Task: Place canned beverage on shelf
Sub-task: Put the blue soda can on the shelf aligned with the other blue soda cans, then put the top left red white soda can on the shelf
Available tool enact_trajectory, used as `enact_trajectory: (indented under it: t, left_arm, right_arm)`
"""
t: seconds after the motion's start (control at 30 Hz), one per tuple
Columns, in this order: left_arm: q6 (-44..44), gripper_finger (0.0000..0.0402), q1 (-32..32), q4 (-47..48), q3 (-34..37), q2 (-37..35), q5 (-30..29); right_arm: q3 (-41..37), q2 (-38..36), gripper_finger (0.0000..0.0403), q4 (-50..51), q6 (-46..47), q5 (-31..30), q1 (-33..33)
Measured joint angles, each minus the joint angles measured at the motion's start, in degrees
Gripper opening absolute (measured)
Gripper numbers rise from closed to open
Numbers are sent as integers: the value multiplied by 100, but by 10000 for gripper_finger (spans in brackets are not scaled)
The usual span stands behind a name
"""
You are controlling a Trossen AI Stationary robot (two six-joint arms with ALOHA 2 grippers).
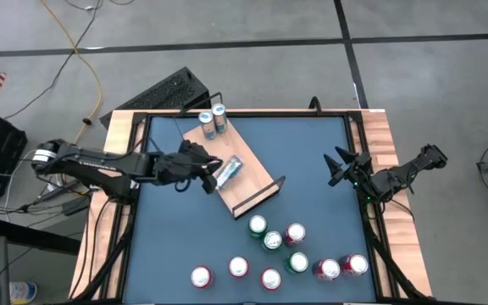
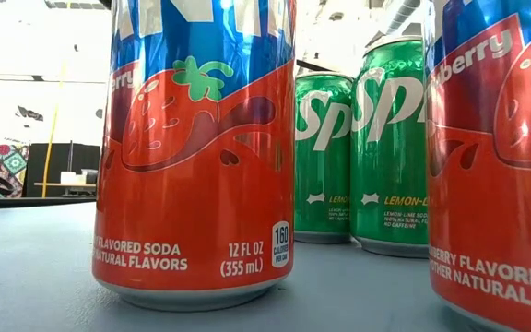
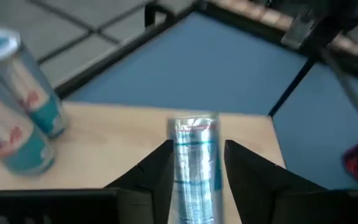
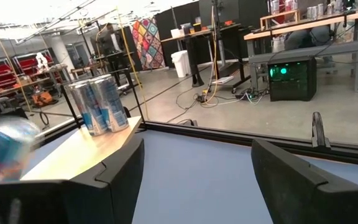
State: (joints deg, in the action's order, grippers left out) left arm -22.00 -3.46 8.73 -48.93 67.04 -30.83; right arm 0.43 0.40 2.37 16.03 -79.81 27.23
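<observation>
— What's on the table [image 1: 312, 169]?

— From above, I see the shelf [image 1: 231, 169] lying askew, two cans [image 1: 211, 119] upright at its far end. My left gripper [image 1: 213, 175] has a silver can [image 1: 230, 169] tilted above the board.

— Gripped?

— Left wrist view: fingers [image 3: 154, 177] flank the can [image 3: 194, 165]; they hold it. Right gripper [image 1: 339, 166] waits partly open, empty, at the table's right edge.

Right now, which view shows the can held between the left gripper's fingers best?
The left wrist view: the silver can is held above the shelf between the left gripper fingers. The high view shows it small; the right wrist view shows a blur; the low view misses it.
</observation>
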Motion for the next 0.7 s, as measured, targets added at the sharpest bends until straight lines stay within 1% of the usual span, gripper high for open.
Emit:
enact_trajectory:
  t: [0.07,0.1,0.27,0.37,0.43,0.53,0.7]
  left_arm:
    - [194,106,53,-529,206,-95,28]
    - [189,97,80,-587,277,-126,61]
    - [-16,64,115,-478,382,-122,524]
    - [-174,66,208,-443,227,-126,1011]
    - [-429,79,332,-247,23,-78,1277]
    - [-444,115,456,198,-279,-1,1624]
    - [-400,200,496,700,-596,303,1659]
  right_arm:
    - [1,0,282,0,17,0,-1]
    - [-1,0,282,-2,45,0,-1]
    - [0,0,282,0,60,2,-1]
    - [-1,0,282,0,60,0,-1]
    - [0,0,282,0,60,0,-1]
    - [-1,0,282,0,59,0,-1]
    - [-1,0,282,0,57,4,-1]
